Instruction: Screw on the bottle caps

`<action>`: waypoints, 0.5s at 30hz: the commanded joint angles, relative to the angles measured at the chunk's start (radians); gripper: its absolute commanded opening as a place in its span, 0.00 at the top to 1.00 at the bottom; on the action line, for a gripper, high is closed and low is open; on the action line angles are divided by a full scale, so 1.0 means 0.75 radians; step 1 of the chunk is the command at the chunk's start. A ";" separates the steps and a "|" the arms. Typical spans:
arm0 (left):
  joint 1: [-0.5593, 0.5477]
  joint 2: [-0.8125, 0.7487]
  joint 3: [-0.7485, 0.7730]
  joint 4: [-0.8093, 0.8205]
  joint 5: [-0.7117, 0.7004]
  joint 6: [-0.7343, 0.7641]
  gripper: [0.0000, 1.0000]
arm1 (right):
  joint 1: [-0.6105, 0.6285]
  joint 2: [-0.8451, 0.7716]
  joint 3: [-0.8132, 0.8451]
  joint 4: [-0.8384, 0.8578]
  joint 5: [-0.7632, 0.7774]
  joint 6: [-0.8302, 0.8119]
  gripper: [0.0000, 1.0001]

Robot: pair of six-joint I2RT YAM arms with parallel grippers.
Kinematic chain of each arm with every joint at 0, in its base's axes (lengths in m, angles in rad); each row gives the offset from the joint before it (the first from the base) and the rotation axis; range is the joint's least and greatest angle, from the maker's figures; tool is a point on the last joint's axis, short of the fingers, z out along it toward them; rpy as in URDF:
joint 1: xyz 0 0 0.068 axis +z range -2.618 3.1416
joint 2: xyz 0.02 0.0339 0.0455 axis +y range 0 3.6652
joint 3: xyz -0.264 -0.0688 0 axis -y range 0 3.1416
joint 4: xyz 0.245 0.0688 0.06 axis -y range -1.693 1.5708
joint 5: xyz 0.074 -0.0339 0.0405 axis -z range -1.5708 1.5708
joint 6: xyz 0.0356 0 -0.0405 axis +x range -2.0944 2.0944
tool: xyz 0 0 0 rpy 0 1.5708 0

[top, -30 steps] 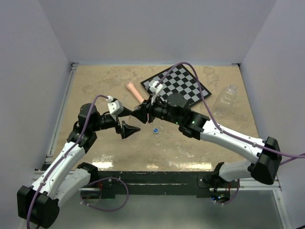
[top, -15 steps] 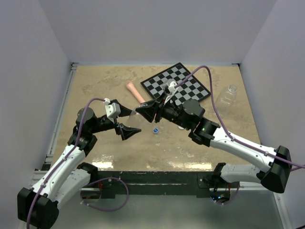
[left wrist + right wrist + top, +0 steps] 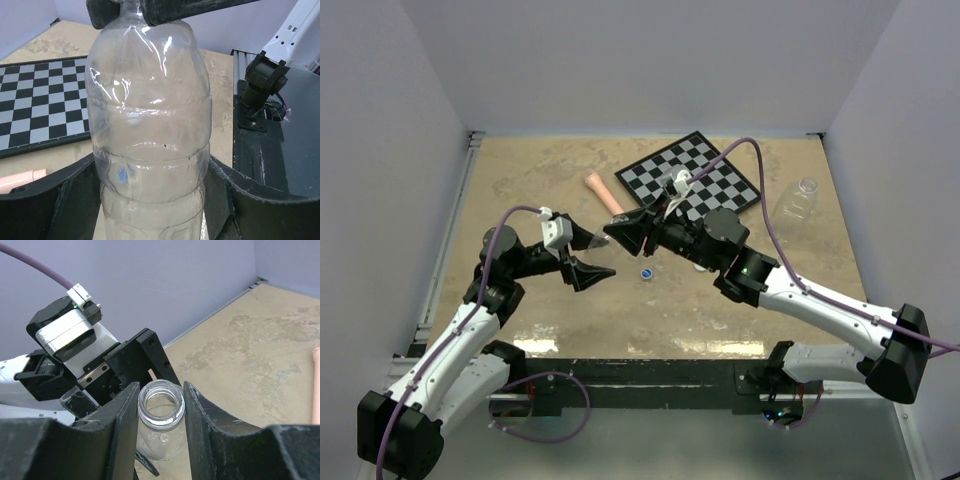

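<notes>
A small clear bottle (image 3: 150, 100) hangs in the air between my two grippers, above the middle of the table. My right gripper (image 3: 160, 395) is shut on its neck, and the open mouth (image 3: 161, 412) carries no cap. My left gripper (image 3: 150, 165) straddles the bottle's body, both fingers pressed against its sides. From above, the left gripper (image 3: 605, 255) and right gripper (image 3: 616, 235) meet tip to tip. A blue bottle cap (image 3: 646, 272) lies on the table just right of them. A larger clear bottle (image 3: 795, 203) lies at the far right. What looks like a white cap shows on the table, partly hidden by the right gripper.
A pink tapered stick (image 3: 602, 192) lies behind the grippers. A black-and-white checkerboard mat (image 3: 695, 180) sits at the back middle, partly under the right arm's cable. The tan table (image 3: 520, 180) has a metal rail along its left edge.
The right arm rose a little and its wrist turned while keeping the bottle. The left gripper's fingers closed in on the bottle's body.
</notes>
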 commanded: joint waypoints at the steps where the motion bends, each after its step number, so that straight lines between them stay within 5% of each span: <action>1: 0.002 0.006 0.008 0.020 -0.008 0.013 0.30 | 0.010 -0.006 0.005 0.102 -0.055 0.052 0.86; 5: 0.002 0.002 0.024 -0.070 -0.063 0.056 0.43 | 0.010 -0.033 0.001 0.090 -0.020 0.036 0.58; 12: 0.002 -0.055 0.026 -0.176 -0.174 0.099 0.49 | 0.010 -0.145 0.026 -0.015 0.123 -0.048 0.01; 15: 0.002 -0.110 0.014 -0.233 -0.237 0.111 0.52 | 0.010 -0.205 0.046 -0.166 0.372 0.002 0.01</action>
